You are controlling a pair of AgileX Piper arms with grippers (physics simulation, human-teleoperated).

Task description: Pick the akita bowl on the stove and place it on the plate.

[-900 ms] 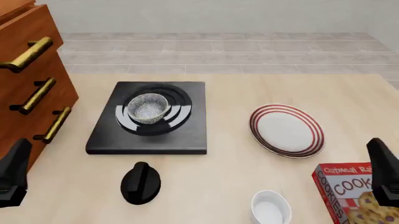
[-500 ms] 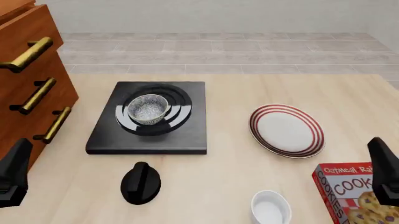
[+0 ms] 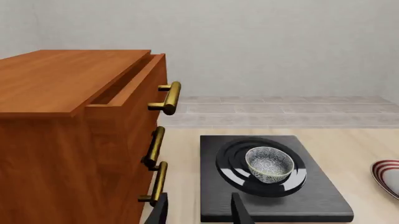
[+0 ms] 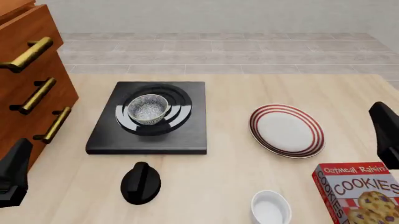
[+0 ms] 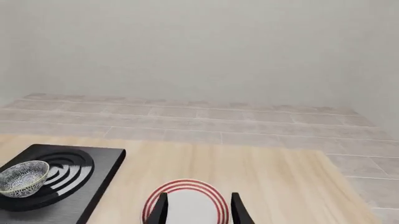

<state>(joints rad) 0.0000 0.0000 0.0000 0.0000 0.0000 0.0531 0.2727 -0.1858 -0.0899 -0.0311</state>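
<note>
The akita bowl (image 4: 148, 108), small and speckled, stands upright on the glossy rings of the black stove (image 4: 149, 138); it also shows in both wrist views (image 3: 269, 163) (image 5: 22, 177). To its right the red-striped white plate (image 4: 287, 129) lies flat on the table. My left gripper (image 4: 15, 173) hangs at the near left edge, well short of the stove (image 3: 311, 198). In the left wrist view its fingers (image 3: 163, 211) stand apart with nothing between them. My right gripper (image 4: 387, 134) is at the far right beside the plate (image 5: 187, 201); it is open and empty too.
A wooden drawer cabinet (image 4: 28, 88) with brass handles stands left of the stove. In front of the stove sits a black round knob (image 4: 141, 183). A plain white cup (image 4: 271, 206) and a red cookie box (image 4: 361, 193) occupy the near right.
</note>
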